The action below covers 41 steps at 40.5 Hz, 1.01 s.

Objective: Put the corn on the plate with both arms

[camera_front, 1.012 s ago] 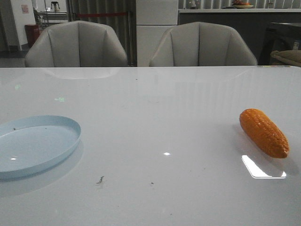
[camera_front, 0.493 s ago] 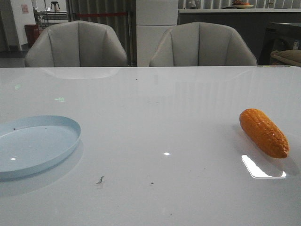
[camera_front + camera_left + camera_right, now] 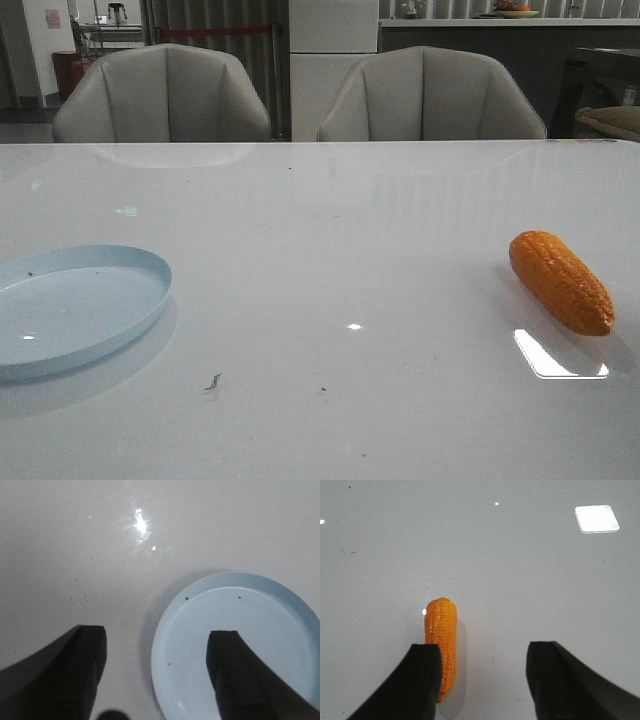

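The orange corn (image 3: 560, 281) lies on the white table at the right, its tapered end toward the front edge. The pale blue plate (image 3: 70, 305) sits at the left with a few dark specks on it, nothing in it. Neither arm shows in the front view. In the left wrist view my left gripper (image 3: 157, 645) hangs open above the plate (image 3: 240, 630), one finger over its rim side and one over the table. In the right wrist view my right gripper (image 3: 485, 655) is open above the table, the corn (image 3: 441, 640) partly behind one finger.
Two grey chairs (image 3: 165, 95) (image 3: 430, 95) stand behind the table's far edge. A bright window reflection (image 3: 558, 355) lies on the tabletop just in front of the corn. Small dark crumbs (image 3: 213, 381) dot the table near the front.
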Each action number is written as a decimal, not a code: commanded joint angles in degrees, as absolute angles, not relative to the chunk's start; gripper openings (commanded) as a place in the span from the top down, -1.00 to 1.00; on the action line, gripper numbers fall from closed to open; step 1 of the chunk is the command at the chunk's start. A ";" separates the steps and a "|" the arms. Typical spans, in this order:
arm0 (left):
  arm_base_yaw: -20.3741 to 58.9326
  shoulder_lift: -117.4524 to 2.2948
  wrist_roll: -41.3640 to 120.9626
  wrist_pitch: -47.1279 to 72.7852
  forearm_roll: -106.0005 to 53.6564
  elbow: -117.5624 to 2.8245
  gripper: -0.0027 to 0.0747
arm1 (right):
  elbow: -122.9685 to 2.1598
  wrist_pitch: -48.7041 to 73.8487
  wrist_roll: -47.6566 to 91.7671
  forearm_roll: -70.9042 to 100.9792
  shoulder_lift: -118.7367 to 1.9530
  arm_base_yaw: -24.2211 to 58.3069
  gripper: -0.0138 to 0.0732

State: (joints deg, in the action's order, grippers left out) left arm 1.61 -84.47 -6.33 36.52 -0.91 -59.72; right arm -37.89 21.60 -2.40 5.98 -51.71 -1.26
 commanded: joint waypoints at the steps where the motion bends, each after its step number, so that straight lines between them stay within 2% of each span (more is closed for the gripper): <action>1: 1.27 -88.48 -6.84 39.82 -1.37 -66.38 -0.34 | -39.82 17.84 -1.94 5.96 -51.26 -1.48 -0.43; 11: 1.27 -100.77 -6.84 45.80 -1.75 -72.33 -0.34 | -39.82 18.80 -1.94 5.96 -51.26 -1.48 -0.43; 24: 1.27 -106.60 -6.84 46.24 -4.04 -72.65 -0.32 | -39.82 22.04 -1.94 5.96 -51.26 -1.48 -0.43; 27: 1.27 -106.75 -6.84 46.48 -4.64 -72.65 -0.18 | -39.82 22.10 -1.94 5.96 -51.26 -1.48 -0.43; 35: 1.27 -108.83 -6.84 48.44 -6.75 -72.65 0.54 | -39.82 22.10 -1.94 5.96 -51.26 -1.48 -0.43; 37: 1.27 -109.27 -6.84 48.89 -6.88 -72.65 0.66 | -39.82 22.10 -1.94 5.96 -51.26 -1.48 -0.43; 38: 1.27 -109.41 -6.84 49.06 -6.88 -72.65 0.72 | -39.82 22.10 -1.94 5.96 -51.26 -1.48 -0.43; 41: 1.27 -109.57 -6.84 49.30 -6.88 -72.65 0.69 | -39.82 22.10 -1.94 5.96 -51.26 -1.48 -0.43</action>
State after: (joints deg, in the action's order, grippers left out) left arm 1.35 -111.06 -6.33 49.10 -6.30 -71.61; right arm -37.89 25.69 -2.40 5.98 -51.71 -1.26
